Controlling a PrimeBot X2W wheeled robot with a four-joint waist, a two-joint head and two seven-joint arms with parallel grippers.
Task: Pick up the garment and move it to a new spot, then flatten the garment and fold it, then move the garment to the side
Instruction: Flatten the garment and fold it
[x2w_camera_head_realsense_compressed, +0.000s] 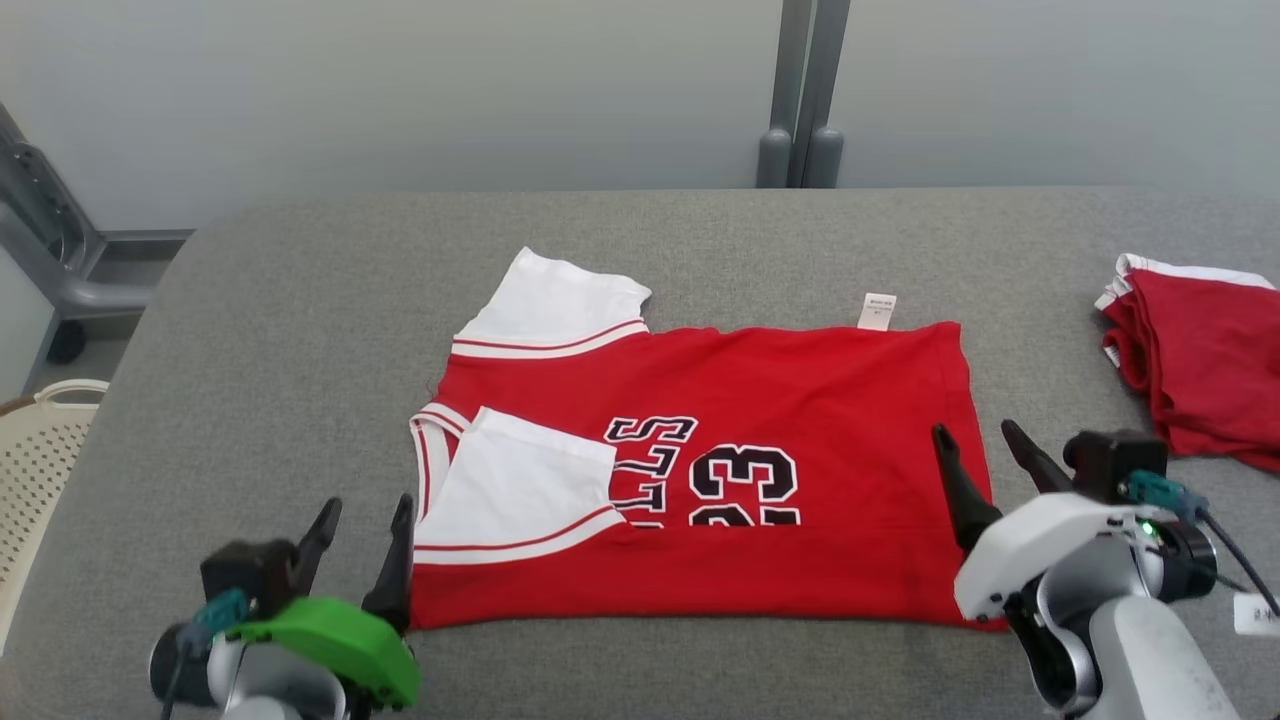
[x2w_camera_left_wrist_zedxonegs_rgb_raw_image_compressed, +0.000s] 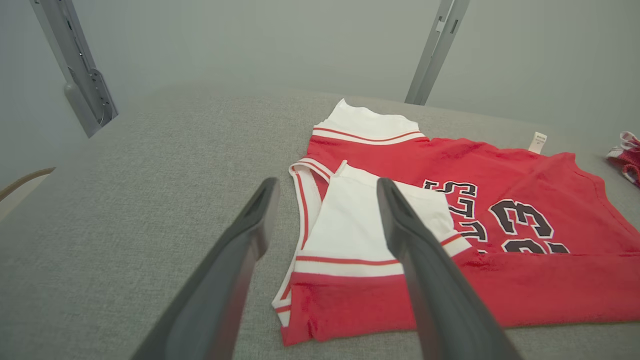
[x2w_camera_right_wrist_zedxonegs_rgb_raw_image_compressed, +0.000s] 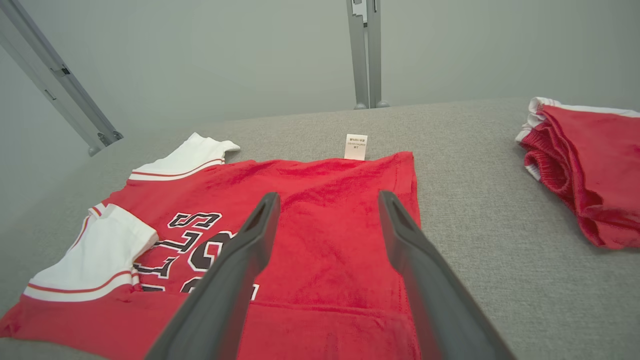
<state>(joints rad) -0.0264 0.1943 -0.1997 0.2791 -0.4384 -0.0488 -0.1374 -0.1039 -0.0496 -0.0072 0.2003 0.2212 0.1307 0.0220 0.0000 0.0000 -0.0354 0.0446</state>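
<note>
Jaws on both arms are spread wide, nothing gripped. Left jaws sit at the near-left corner of the jersey: one finger lines up with the collar-side edge, the other is out over bare tabletop. Right jaws sit at the near-right corner. Their inner finger is over red cloth by the hem, the outer one past the hem over the tabletop. Can't tell whether any tip touches the cloth.

Jersey lies flat mid-tabletop, collar toward the left, hem toward the right. Its near long edge is folded up over the front, and the fold cuts across the lower part of the black "23" and the lettering beside it. Near sleeve, white with red trim, is folded in over the chest. Far sleeve sticks out at the far-left corner. White label pokes out past the far edge and lies on the tabletop.

Second red garment with white trim — folded at the right end of the tabletop, well apart from the jersey. Beige basket stands off the tabletop's left side. Grey posts stand against the wall behind.
</note>
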